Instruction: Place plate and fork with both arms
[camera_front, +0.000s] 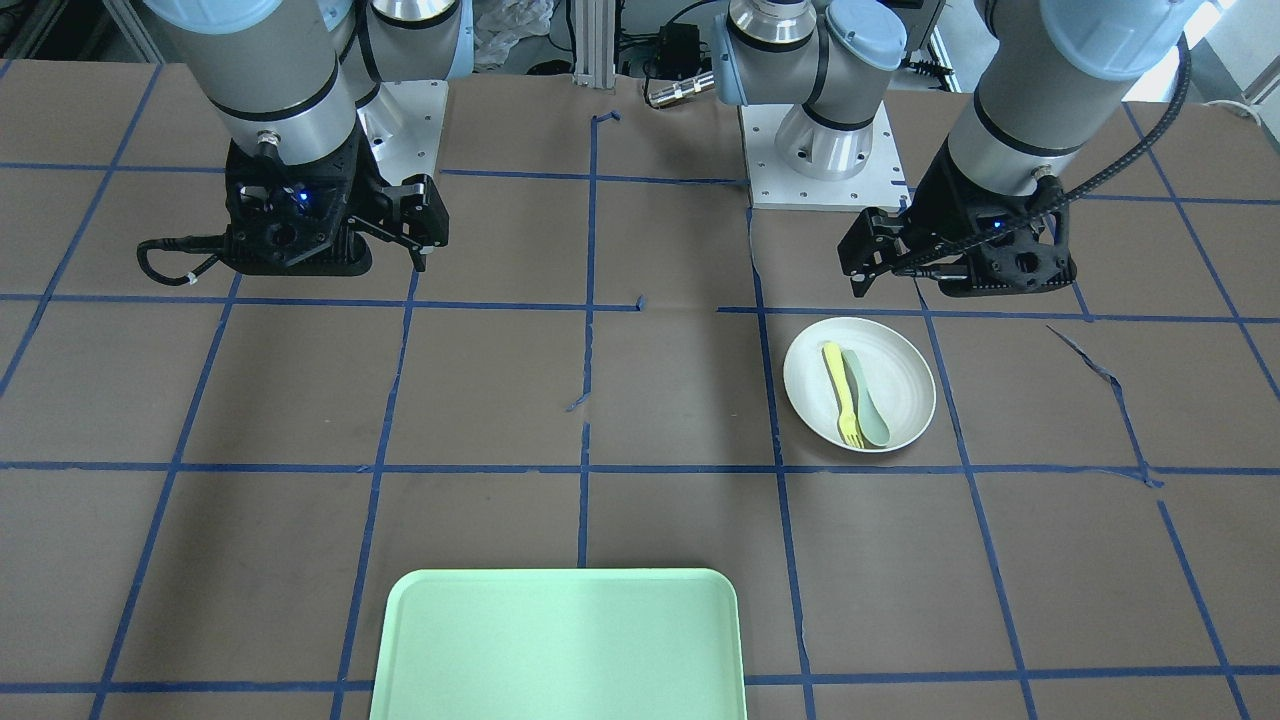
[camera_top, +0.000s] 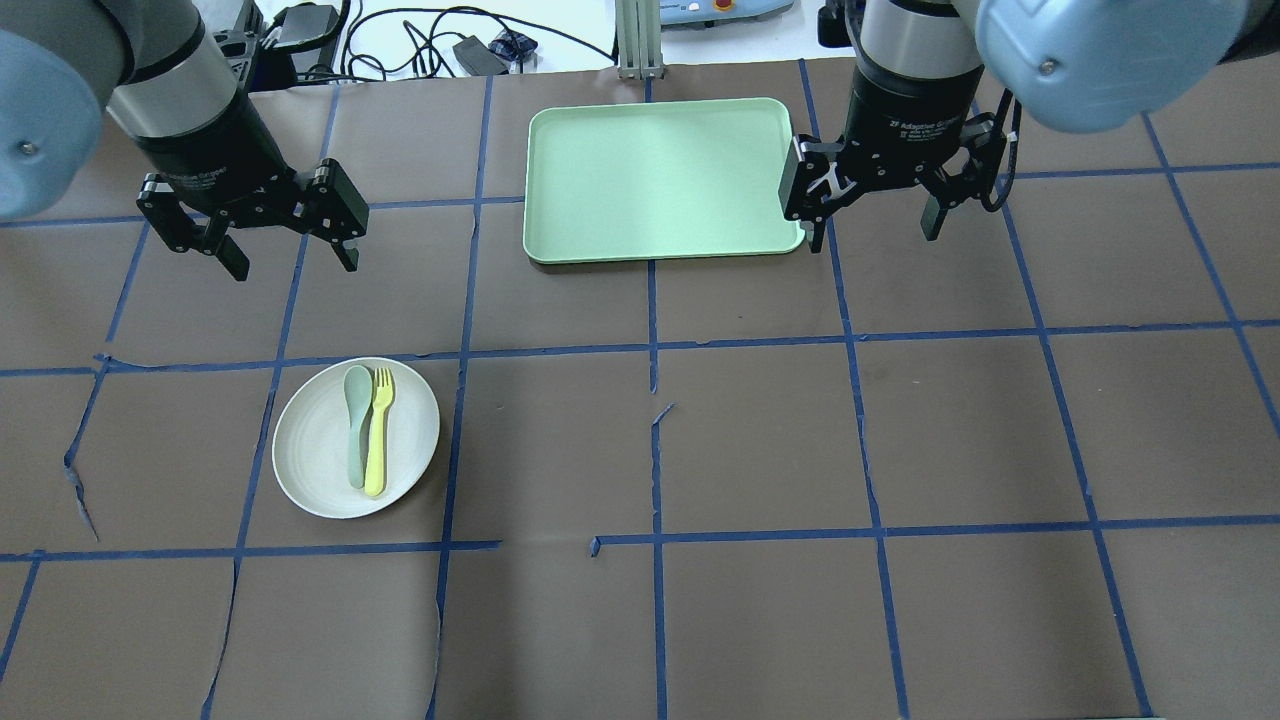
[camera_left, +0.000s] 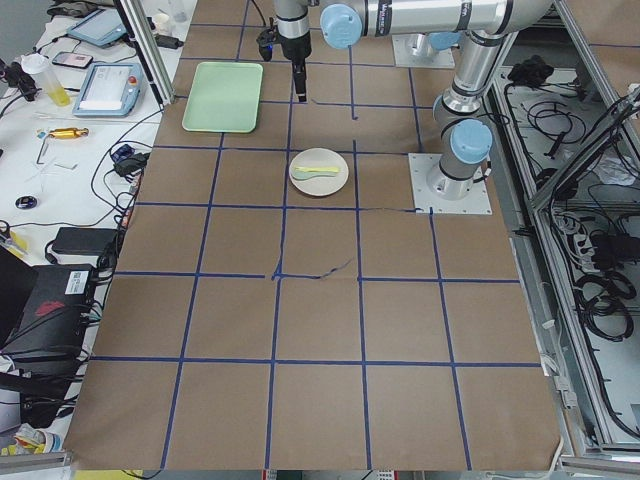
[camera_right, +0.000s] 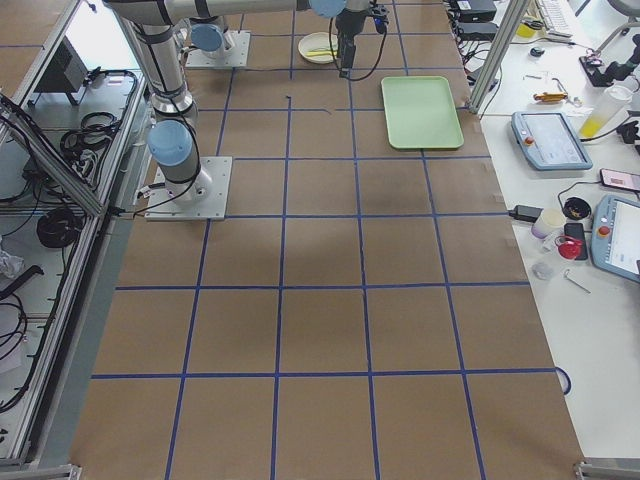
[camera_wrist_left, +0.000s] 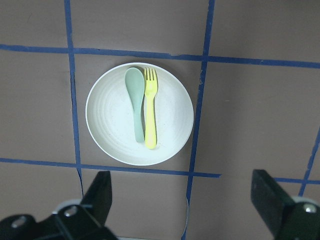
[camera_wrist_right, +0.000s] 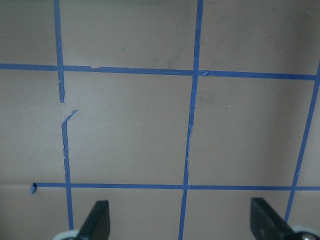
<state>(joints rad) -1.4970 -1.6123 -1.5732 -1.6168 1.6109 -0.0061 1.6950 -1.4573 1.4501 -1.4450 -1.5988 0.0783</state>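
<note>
You have the plate (camera_top: 308, 440) sitting flat on the table (camera_top: 760, 440), on the robot's left side. The fork (camera_top: 378, 432) lies inside the plate, a little to the right of its middle in the overhead view. Its tines point away from the robot. A spoon (camera_top: 356, 425) lies in the plate too, just beside the fork on its left and parallel to it. The two look to be touching along their handles.

Your left gripper (camera_top: 295, 262) hangs in the air near the plate and touches nothing. Its fingers (camera_wrist_left: 100, 192) are spread wide apart, and the left wrist camera looks straight down on the plate, which sits between and beyond them.

Your right gripper (camera_top: 872, 238) is well apart from the plate, off on the robot's right side. Its fingers (camera_wrist_right: 97, 217) are also spread wide with nothing between them, and its wrist camera shows only bare table crossed by blue tape lines (camera_wrist_right: 190, 130).

The tray (camera_top: 660, 180) lies flat, well apart from the plate, farther from the robot and toward its right.
</note>
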